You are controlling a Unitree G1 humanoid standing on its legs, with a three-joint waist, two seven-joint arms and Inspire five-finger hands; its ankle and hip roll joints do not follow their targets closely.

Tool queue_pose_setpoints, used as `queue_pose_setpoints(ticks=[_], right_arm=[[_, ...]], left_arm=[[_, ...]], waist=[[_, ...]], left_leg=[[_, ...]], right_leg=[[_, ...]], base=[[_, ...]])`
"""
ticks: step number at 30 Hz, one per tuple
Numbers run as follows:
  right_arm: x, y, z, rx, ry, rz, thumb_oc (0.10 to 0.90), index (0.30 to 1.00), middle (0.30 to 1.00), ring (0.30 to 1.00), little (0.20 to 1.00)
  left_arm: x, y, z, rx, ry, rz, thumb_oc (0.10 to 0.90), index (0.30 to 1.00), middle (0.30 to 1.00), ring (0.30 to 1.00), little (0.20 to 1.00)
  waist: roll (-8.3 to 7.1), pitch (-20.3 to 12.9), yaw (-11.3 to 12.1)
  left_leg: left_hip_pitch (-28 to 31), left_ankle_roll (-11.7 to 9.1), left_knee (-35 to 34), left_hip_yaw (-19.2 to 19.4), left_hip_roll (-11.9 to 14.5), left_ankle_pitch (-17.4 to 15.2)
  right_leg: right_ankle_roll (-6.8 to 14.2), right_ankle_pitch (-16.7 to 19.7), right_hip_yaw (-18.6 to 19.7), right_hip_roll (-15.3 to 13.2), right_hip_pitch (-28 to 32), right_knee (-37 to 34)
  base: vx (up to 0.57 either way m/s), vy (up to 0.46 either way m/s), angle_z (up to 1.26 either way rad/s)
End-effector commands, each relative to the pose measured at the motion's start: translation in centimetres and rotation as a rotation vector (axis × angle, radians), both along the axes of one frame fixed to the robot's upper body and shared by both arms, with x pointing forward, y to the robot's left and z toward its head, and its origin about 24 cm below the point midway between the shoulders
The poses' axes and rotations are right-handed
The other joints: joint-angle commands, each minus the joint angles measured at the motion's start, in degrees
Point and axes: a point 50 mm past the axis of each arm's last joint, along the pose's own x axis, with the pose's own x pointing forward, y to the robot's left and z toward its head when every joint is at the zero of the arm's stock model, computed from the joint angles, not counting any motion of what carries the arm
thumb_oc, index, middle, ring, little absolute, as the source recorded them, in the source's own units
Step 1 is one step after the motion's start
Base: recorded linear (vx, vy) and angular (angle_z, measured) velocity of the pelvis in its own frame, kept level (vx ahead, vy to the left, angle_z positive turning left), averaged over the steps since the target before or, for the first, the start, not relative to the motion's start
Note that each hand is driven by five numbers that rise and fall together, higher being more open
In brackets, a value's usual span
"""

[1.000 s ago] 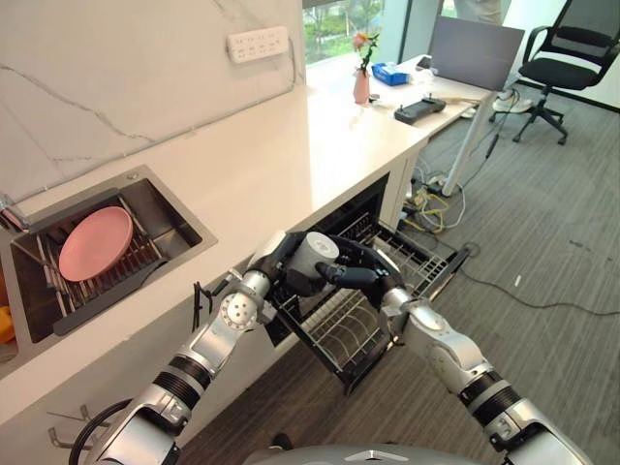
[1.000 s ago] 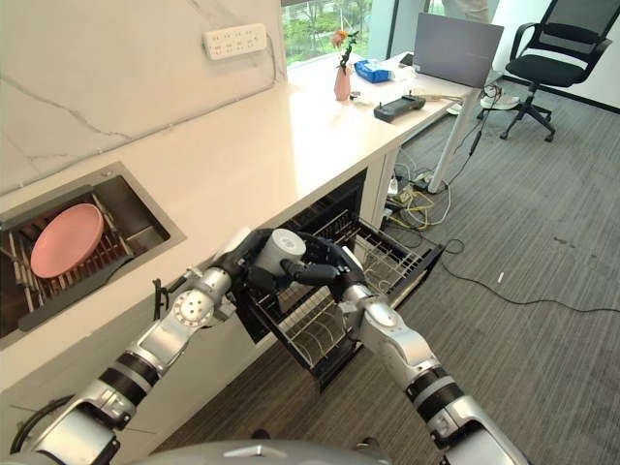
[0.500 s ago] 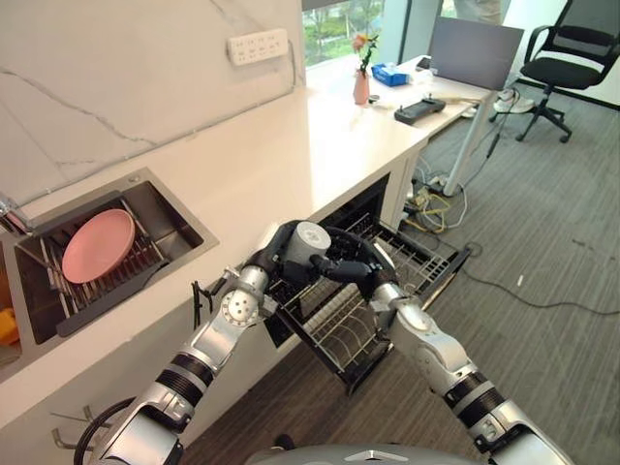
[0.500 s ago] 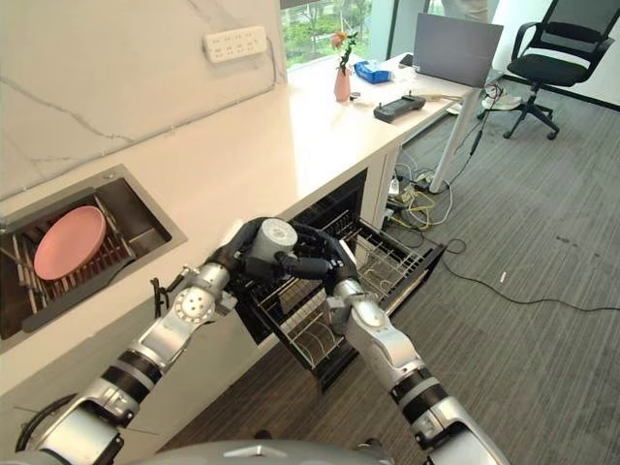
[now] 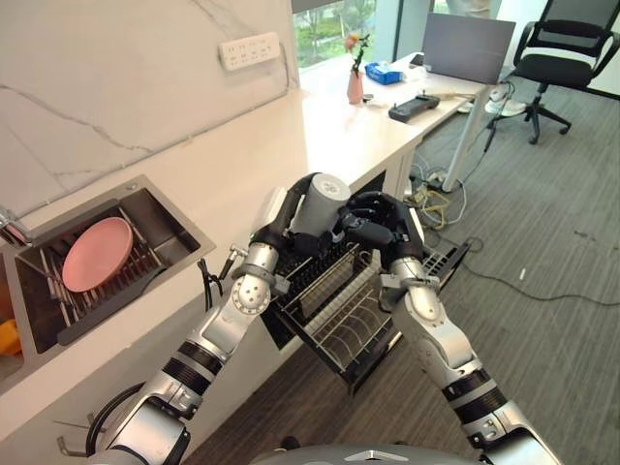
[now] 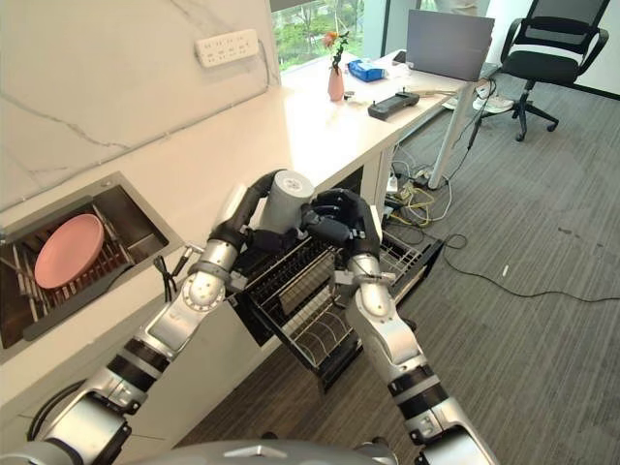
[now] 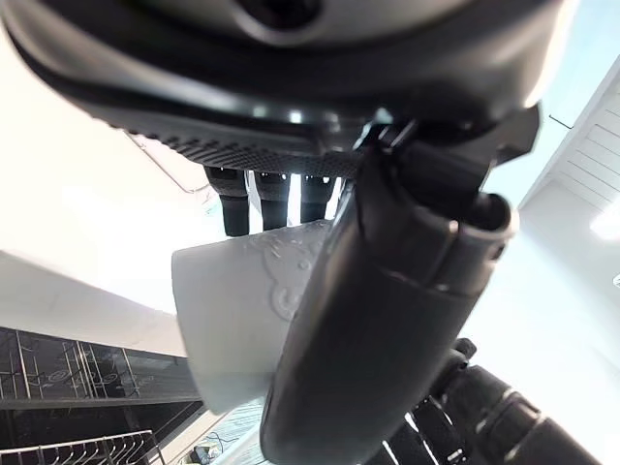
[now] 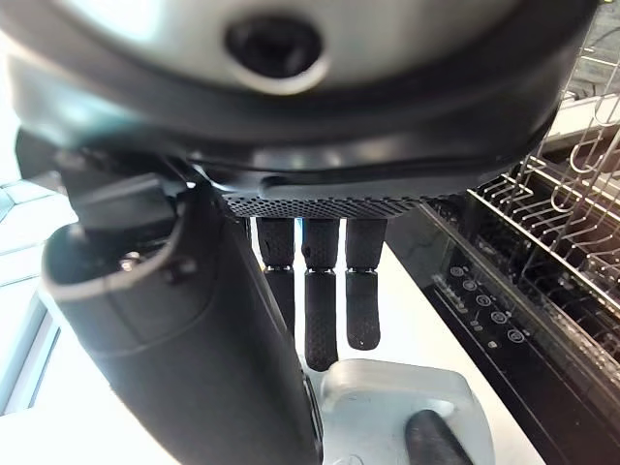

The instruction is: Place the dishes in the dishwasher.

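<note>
Up from rack level now: white cup [image 5: 322, 201] clamped in the left robot hand [image 5: 287, 219], fingers and thumb curled round it, raised above the counter [image 5: 358, 145] edge instead of low over the pulled-out dishwasher rack [image 5: 351, 310]. Right robot hand [image 5: 380, 221] lifted alongside, just beside the cup, fingers curled, gripping nothing. Looks like a handover or repositioning, not a placement; pink plate [image 5: 97, 254] waiting in the sink [image 5: 184, 229].

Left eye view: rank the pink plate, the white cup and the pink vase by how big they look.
1. Pink plate, largest.
2. White cup, held in the left hand.
3. Pink vase, smallest, though it stands farthest from the camera, so its true size is unsure.
</note>
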Motion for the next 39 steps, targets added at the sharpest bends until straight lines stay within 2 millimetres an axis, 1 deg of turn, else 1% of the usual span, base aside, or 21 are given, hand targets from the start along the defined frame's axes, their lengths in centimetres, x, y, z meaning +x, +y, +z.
queue_pose_setpoints(ticks=[1, 6, 14, 21, 27, 28, 29, 30, 31, 35, 36, 37, 39], right_arm=[[0.8, 0.6, 9.0, 0.216, -0.417, -0.011, 0.4, 0.3, 0.3, 0.3, 0.3], [0.5, 1.4, 8.7, 0.266, -0.392, 0.043, 0.4, 0.3, 0.3, 0.3, 0.3], [0.4, 1.6, 8.8, 0.309, -0.385, 0.061, 0.4, 0.3, 0.3, 0.3, 0.3], [0.4, 1.9, 8.8, 0.303, -0.381, 0.088, 0.4, 0.3, 0.3, 0.3, 0.3], [0.3, 2.3, 8.5, 0.279, -0.371, 0.163, 0.4, 0.3, 0.3, 0.3, 0.3], [0.3, 2.4, 8.1, 0.263, -0.361, 0.207, 0.403, 0.305, 0.305, 0.305, 0.305], [0.2, 2.5, 8.1, 0.254, -0.36, 0.227, 0.445, 0.368, 0.368, 0.368, 0.368], [0.2, 2.5, 8.0, 0.249, -0.359, 0.239, 0.602, 0.604, 0.604, 0.604, 0.604], [0.2, 2.5, 8.0, 0.249, -0.359, 0.239, 0.8, 0.9, 0.9, 0.9, 0.9], [0.2, 2.3, 7.8, 0.188, -0.362, 0.276, 0.8, 0.9, 0.9, 0.9, 0.9], [0.4, 1.7, 7.9, 0.107, -0.384, 0.253, 0.8, 0.9, 0.9, 0.9, 0.9], [0.4, 1.7, 7.9, 0.107, -0.384, 0.253, 0.8, 0.9, 0.9, 0.9, 0.9], [0.6, 0.9, 8.4, -0.012, -0.428, 0.199, 0.8, 0.9, 0.9, 0.9, 0.9]], left_arm=[[1.0, -2.2, 4.2, 0.054, -0.192, -0.136, 0.4, 0.3, 0.3, 0.3, 0.3], [1.0, -2.2, 3.9, 0.036, -0.18, -0.122, 0.4, 0.3, 0.3, 0.3, 0.3], [0.9, -2.1, 3.6, -0.014, -0.151, -0.115, 0.4, 0.3, 0.3, 0.3, 0.3], [0.8, -2.0, 3.4, -0.047, -0.128, -0.122, 0.4, 0.3, 0.3, 0.3, 0.3], [0.6, -2.0, 3.2, -0.098, -0.098, -0.138, 0.4, 0.3, 0.3, 0.3, 0.3], [0.4, -2.0, 3.2, -0.121, -0.088, -0.149, 0.4, 0.3, 0.3, 0.3, 0.3], [0.3, -2.0, 3.2, -0.133, -0.082, -0.156, 0.4, 0.3, 0.3, 0.3, 0.3], [0.2, -2.0, 3.1, -0.143, -0.078, -0.161, 0.4, 0.3, 0.3, 0.3, 0.3], [0.2, -2.0, 3.1, -0.143, -0.078, -0.161, 0.4, 0.3, 0.3, 0.3, 0.3], [0.1, -1.9, 3.1, -0.17, -0.062, -0.177, 0.4, 0.3, 0.3, 0.3, 0.3], [0.1, -1.8, 3.2, -0.177, -0.062, -0.178, 0.4, 0.3, 0.3, 0.3, 0.3], [0.1, -1.8, 3.2, -0.177, -0.062, -0.178, 0.4, 0.3, 0.3, 0.3, 0.3], [0.1, -1.7, 3.4, -0.185, -0.076, -0.176, 0.4, 0.3, 0.3, 0.3, 0.3]], waist=[[0.79, -2.4, 1.1], [0.79, -2.4, 1.2], [0.62, -2.4, 1.3], [0.5, -2.4, 1.5], [0.32, -2.4, 1.7], [0.15, -2.4, 1.8], [0.08, -2.4, 1.9], [0.05, -2.4, 2.0], [0.06, -2.4, 1.9], [-0.2, -2.5, 2.0], [-0.24, -2.5, 2.1], [-0.24, -2.5, 2.1], [-0.24, -2.6, 2.1]], left_leg=[[4.0, -1.3, 0.9, -2.4, -0.9, -7.9], [3.8, -1.3, 0.8, -2.7, -1.1, -7.8], [3.6, -1.2, 0.8, -2.9, -1.2, -7.7], [3.6, -1.1, 0.8, -3.1, -1.3, -7.8], [3.5, -1.2, 0.8, -3.1, -1.3, -7.7], [3.5, -1.2, 0.8, -3.1, -1.3, -7.7], [3.5, -1.2, 0.8, -3.1, -1.3, -7.7], [3.5, -1.2, 0.8, -3.2, -1.3, -7.7], [3.5, -1.2, 0.8, -3.2, -1.3, -7.7], [3.4, -1.2, 0.7, -3.2, -1.2, -7.7], [3.5, -1.2, 0.7, -3.2, -1.2, -7.7], [3.5, -1.2, 0.7, -3.2, -1.2, -7.7], [3.5, -1.2, 0.7, -3.2, -1.2, -7.7]], right_leg=[[3.8, -5.0, 0.9, -2.5, 0.3, 0.8], [3.8, -4.9, 0.7, -2.6, 0.2, 0.8], [3.7, -4.7, 0.6, -2.7, 0.0, 0.8], [3.8, -4.7, 0.8, -2.6, 0.0, 0.8], [3.7, -4.8, 0.7, -2.6, -0.1, 0.8], [3.7, -4.7, 0.7, -2.6, -0.1, 0.8], [3.7, -4.7, 0.7, -2.7, -0.1, 0.8], [3.7, -4.7, 0.6, -2.6, -0.1, 0.8], [3.7, -4.7, 0.6, -2.6, -0.1, 0.8], [3.7, -4.7, 0.6, -2.6, -0.1, 0.8], [3.7, -4.8, 0.5, -2.6, -0.1, 0.8], [3.7, -4.8, 0.5, -2.6, -0.1, 0.8], [3.7, -4.8, 0.5, -2.6, -0.1, 0.8]], base=[[0.0, 0.0, 0.0], [0.0, 0.0, 0.0], [0.0, 0.0, 0.0], [0.0, 0.0, 0.0], [0.0, 0.0, 0.0], [0.0, 0.0, 0.0], [0.0, 0.0, 0.0], [0.0, 0.0, 0.0], [0.0, 0.0, 0.0], [0.0, 0.0, 0.0], [0.0, 0.0, 0.0], [0.0, 0.0, 0.0], [0.0, 0.0, 0.0]])
